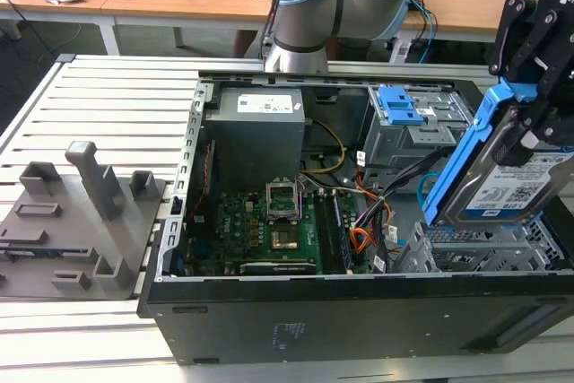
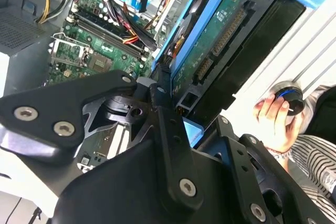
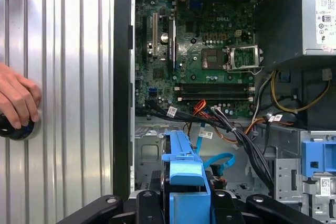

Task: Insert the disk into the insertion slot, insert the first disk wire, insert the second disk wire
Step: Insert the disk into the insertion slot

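I have the hand [image 1: 523,100] clamped on the upper end of the disk [image 1: 502,187], its black fingers closed on the bright blue carrier bracket that frames the drive. In the exterior view the disk hangs steeply tilted at the exterior view's right end of the open computer case [image 1: 314,316], label side facing the camera. Its lower end is just above the insertion slot [image 1: 480,253], the low perforated grey bay. I cannot tell whether the two are touching. The taller grey cage [image 1: 421,136] with its blue latch tabs [image 1: 399,105] stands just behind the slot. A light blue flat cable [image 1: 429,181] and a bundle of coloured wires lie loose between the disk and the motherboard [image 1: 260,221]. The grey power supply [image 1: 256,132] sits beyond the board. In the second wrist view I see the drive's green circuit-board underside [image 2: 220,40] running away from the black linkage. In the first wrist view the blue bracket [image 3: 186,174] rises from between the fingers, with the motherboard and cables spread beyond it. The case lies on its side on a slatted metal surface [image 1: 117,105], beside a grey fixture plate [image 1: 72,221] on the exterior view's left. A person [image 3: 16,98] holds a black knob [image 3: 16,129] on that surface, outside the case wall.
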Controlling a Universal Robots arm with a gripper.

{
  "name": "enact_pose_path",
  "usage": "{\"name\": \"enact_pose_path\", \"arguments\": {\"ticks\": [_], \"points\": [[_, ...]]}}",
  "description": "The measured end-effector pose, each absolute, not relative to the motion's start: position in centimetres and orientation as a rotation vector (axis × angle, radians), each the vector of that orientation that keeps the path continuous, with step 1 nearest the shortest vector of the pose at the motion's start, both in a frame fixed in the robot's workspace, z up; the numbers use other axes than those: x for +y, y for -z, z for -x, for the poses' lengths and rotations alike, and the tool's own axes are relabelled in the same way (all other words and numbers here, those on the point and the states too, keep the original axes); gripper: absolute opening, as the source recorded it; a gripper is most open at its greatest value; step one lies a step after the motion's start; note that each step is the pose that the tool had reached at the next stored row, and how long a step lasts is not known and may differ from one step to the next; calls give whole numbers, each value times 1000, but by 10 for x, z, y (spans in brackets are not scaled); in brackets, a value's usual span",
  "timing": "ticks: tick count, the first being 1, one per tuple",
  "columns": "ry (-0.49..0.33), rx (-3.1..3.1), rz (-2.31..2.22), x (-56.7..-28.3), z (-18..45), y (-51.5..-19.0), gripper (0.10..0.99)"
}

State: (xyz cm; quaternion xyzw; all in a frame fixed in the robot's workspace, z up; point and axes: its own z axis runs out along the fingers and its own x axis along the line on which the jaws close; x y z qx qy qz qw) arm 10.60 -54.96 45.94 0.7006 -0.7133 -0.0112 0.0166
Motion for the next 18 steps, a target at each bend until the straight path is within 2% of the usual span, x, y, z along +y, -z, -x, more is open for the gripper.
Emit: {"name": "enact_pose_path", "arguments": {"ticks": [18], "points": [[35,-2217,-2178,-549,-113,-449,365]]}}
